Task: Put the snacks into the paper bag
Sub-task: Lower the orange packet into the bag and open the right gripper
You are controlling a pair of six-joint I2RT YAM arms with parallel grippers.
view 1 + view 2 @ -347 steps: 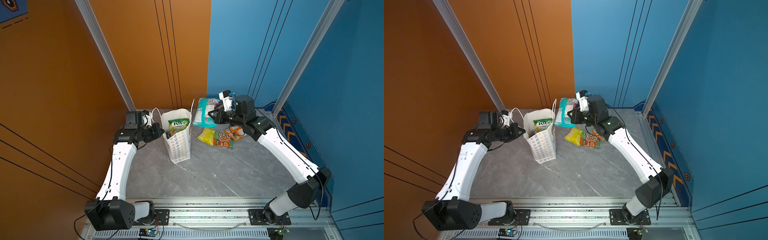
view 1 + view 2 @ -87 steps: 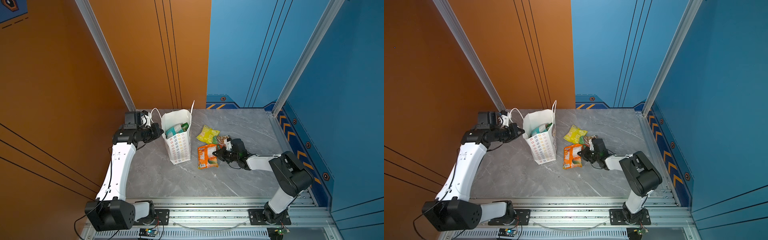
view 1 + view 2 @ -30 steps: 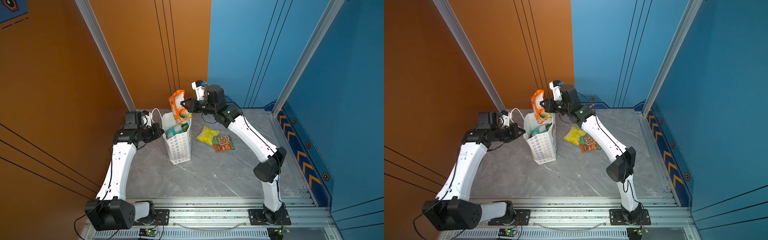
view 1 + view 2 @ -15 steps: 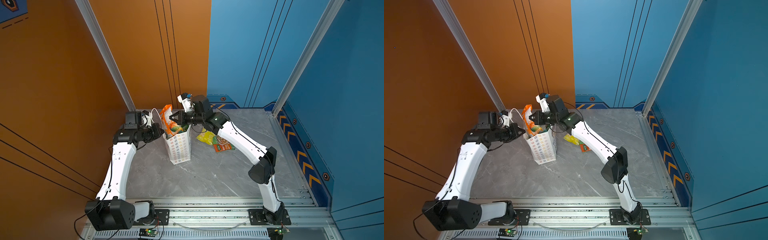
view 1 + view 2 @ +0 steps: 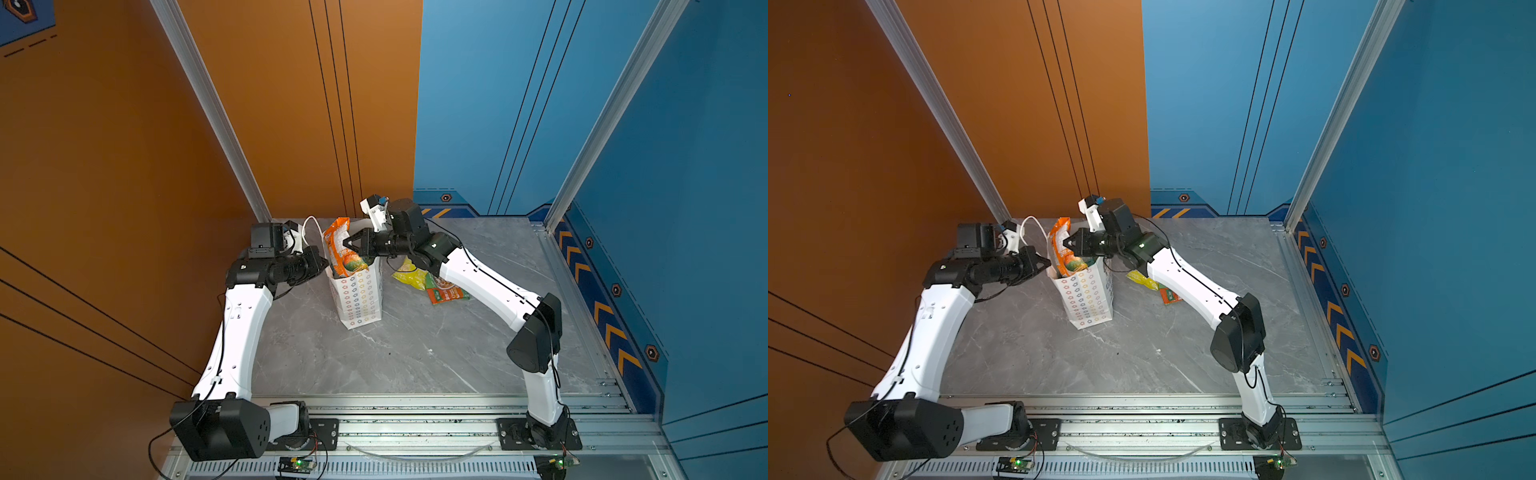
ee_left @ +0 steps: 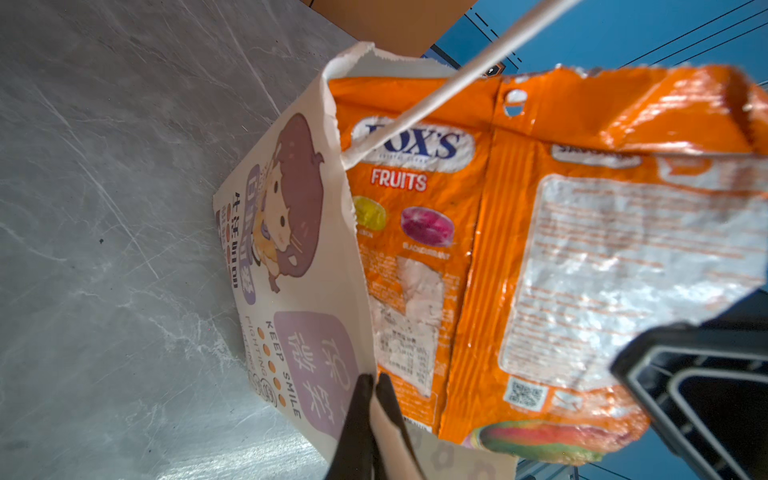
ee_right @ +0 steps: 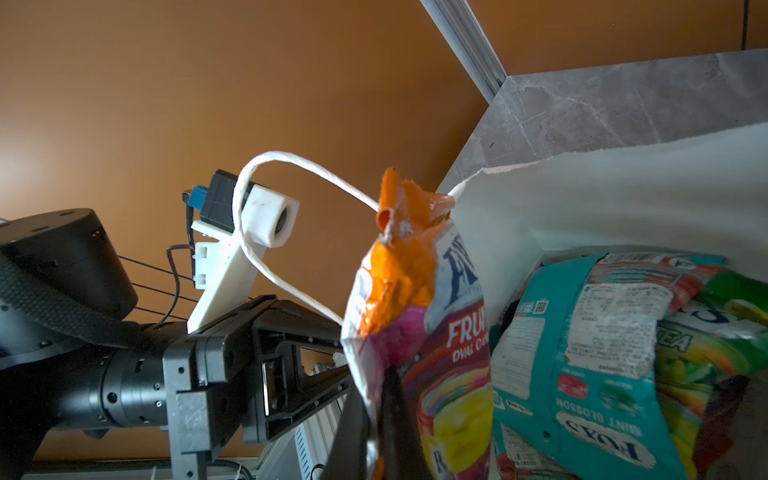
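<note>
One grey tabletop (image 5: 415,353) fills the lower part of both top views, and it is reached over by the left arm (image 5: 239,332) and the right arm (image 5: 486,282) from the near rail. A white paper bag (image 5: 359,299) is stood upright left of the middle with its mouth open. Most of its inside is hidden from above.

The bag's left rim is pinched by the left gripper (image 5: 321,262). In the left wrist view its fingers (image 6: 357,415) are seen pressed together on the paper wall.

An orange packet (image 5: 338,259) printed FOX'S FRUITS is held upright at the mouth, its lower part inside the bag and its top above the rim. Its edge is clamped between the closed fingers (image 7: 388,395) of the right gripper (image 5: 350,245).

Deeper in the bag, a teal packet (image 7: 561,353) and a green packet (image 7: 706,332) are shown by the right wrist view alone, both cut off at the frame edge.

To the right of the bag, a yellow packet (image 5: 409,276) and an orange-and-green packet (image 5: 446,293) are laid just beside each other on the table. Each is partly covered by the right arm, and their print cannot be read. A white cord handle (image 5: 309,224) is arched above the bag's left rim.
</note>
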